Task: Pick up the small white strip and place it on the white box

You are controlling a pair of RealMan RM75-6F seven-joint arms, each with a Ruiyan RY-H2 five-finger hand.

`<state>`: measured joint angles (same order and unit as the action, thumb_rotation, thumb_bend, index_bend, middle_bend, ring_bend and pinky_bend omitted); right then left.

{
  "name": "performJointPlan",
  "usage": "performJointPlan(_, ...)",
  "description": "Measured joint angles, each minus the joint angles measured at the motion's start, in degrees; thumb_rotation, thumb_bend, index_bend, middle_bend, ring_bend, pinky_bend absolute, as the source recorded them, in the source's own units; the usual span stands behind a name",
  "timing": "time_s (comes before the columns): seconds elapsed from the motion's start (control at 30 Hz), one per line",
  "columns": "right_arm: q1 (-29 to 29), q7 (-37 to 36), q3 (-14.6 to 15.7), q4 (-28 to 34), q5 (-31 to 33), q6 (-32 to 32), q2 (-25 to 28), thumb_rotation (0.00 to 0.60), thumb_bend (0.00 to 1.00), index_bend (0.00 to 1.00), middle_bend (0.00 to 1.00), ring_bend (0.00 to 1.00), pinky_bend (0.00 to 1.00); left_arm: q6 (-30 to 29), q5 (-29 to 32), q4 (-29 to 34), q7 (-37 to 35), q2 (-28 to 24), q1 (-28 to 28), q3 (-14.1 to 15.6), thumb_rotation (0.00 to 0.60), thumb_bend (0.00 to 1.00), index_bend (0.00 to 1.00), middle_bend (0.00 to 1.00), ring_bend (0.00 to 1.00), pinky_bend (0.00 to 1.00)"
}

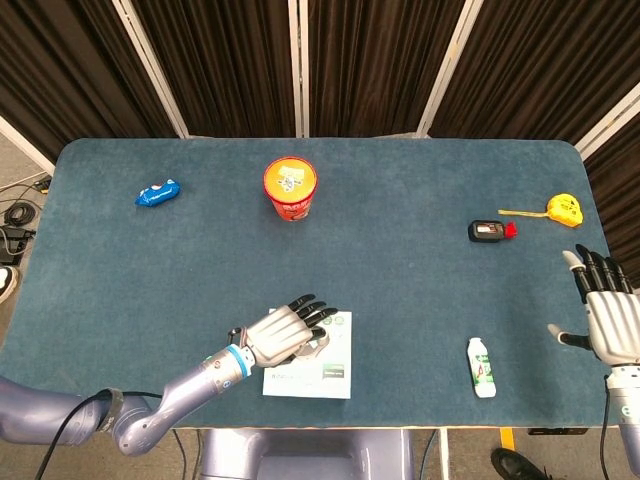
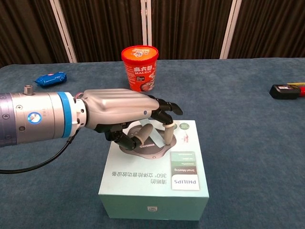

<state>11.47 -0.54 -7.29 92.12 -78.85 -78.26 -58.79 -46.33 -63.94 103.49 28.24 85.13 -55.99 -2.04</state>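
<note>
Two hands are mine to report. My left hand (image 2: 126,112) hovers low over the white box (image 2: 155,183), palm down, with its fingertips (image 2: 167,134) resting on the lid. Beneath the palm a pale sliver, which I judge to be the small white strip (image 2: 146,128), sits between the thumb and a finger, just above the lid's grey printed oval; I cannot tell whether it is pinched or already released, so I record that hand's hold as undetermined. I judge the low approach as meant to lay the strip flat rather than drop it.

Below the fingertips, upside down to the chest camera, the lid label reads "PHILIPS", "Smart Meeting" and "360°" with Chinese text. Beyond the hand stands a red noodle cup (image 2: 139,67) marked "MALUJI". Far to the hand's left lies a blue wrapper (image 2: 50,78).

My right hand (image 1: 608,318) hangs at the table's far right, fingers spread, holding nothing, kept clear of the work.
</note>
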Motion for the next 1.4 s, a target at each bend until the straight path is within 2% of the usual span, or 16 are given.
performJointPlan(0.53, -0.1, -0.5, -0.3, -0.1, 0.0, 0.3, 0.2, 0.600, 0.00, 0.00, 0.00, 0.00, 0.00, -0.6, -1.8, 0.2, -1.3, -1.1, 0.9, 1.0, 0.600, 0.93, 0.35, 0.00, 0.00, 0.00)
performJointPlan(0.87, -0.2, -0.8, -0.5, -0.1, 0.0, 0.3, 0.3, 0.600, 0.00, 0.00, 0.00, 0.00, 0.00, -1.9, -3.2, 1.3, -2.8, -2.0, 1.7, 0.4, 0.600, 0.93, 0.35, 0.00, 0.00, 0.00)
performJointPlan(1.17, -0.3, -0.7, -0.5, 0.1, 0.0, 0.2, 0.5, 0.600, 0.00, 0.00, 0.00, 0.00, 0.00, -0.9, -3.5, 0.6, -3.2, -1.9, 2.2, 1.7, 0.600, 0.93, 0.35, 0.00, 0.00, 0.00)
performJointPlan(1.4, -0.4, -0.8, -0.6, 0.2, -0.1, 0.1, 0.6, 0.600, 0.00, 0.00, 0.00, 0.00, 0.00, -1.9, -4.6, 0.8, -3.8, -1.9, 2.6, 1.1, 0.600, 0.93, 0.35, 0.00, 0.00, 0.00)
